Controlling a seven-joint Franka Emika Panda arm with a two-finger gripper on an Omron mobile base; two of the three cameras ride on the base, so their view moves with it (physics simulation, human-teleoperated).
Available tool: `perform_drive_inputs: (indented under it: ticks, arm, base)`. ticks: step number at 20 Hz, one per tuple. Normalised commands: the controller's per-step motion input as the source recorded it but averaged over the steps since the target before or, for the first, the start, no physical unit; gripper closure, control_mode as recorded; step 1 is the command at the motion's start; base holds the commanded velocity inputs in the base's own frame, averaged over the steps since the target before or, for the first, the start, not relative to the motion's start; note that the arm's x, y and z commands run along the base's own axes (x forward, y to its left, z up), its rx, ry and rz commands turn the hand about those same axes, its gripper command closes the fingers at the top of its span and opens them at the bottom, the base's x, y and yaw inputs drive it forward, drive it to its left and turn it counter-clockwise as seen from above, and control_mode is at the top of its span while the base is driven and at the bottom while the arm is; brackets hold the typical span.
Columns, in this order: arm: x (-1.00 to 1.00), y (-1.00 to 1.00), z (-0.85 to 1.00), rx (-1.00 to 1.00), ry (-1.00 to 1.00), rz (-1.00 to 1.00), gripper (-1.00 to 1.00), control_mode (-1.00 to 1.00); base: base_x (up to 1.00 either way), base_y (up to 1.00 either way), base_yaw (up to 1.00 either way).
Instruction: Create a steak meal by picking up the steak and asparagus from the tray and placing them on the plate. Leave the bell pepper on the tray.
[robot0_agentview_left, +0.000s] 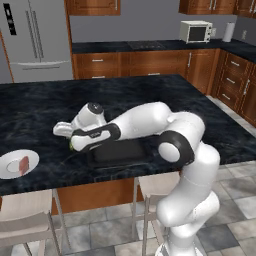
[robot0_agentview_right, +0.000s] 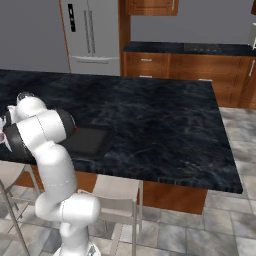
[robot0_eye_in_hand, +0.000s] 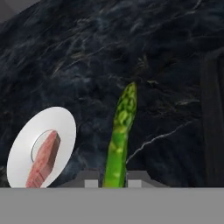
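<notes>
My gripper (robot0_eye_in_hand: 113, 180) is shut on the asparagus (robot0_eye_in_hand: 120, 135), a slim bright-green stalk that sticks out from between the fingers, tip forward. In the left base view the gripper (robot0_agentview_left: 73, 145) hangs over the dark counter between the tray (robot0_agentview_left: 122, 154) and the plate (robot0_agentview_left: 11, 167), with a bit of green showing under the hand. The round white plate (robot0_eye_in_hand: 26, 153) carries the pink-red steak (robot0_eye_in_hand: 43, 158) in its centre well; the steak (robot0_agentview_left: 24, 165) also shows from the left base. The black tray's rim (robot0_eye_in_hand: 212, 118) lies to the gripper's right. The arm hides the bell pepper.
The black marble island counter (robot0_agentview_left: 45, 105) extends far behind and to the sides. Stools (robot0_agentview_left: 27, 220) stand under its front edge. A fridge (robot0_agentview_left: 37, 40) and wooden cabinets (robot0_agentview_left: 150, 62) line the back wall, well away.
</notes>
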Motion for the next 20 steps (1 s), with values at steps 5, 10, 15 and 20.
perform_drive_inputs:
  ticks: [5, 10, 15, 20]
  arm:
    - [0.0, 0.78, -0.12, -0.06, -0.03, 0.08, 1.0, -1.0]
    - [-0.04, 0.84, -0.05, -0.09, 0.0, 0.03, 1.0, -1.0]
    - [-0.02, 0.71, -0.02, -0.09, 0.0, 0.0, 1.0, -1.0]
    - [0.0, 0.36, -0.23, -0.05, 0.0, 0.0, 1.0, -1.0]
  base:
    - [0.0, 0.0, 0.0]
    - [0.0, 0.0, 0.0]
    - [0.0, 0.0, 0.0]
    - [0.0, 0.0, 0.0]
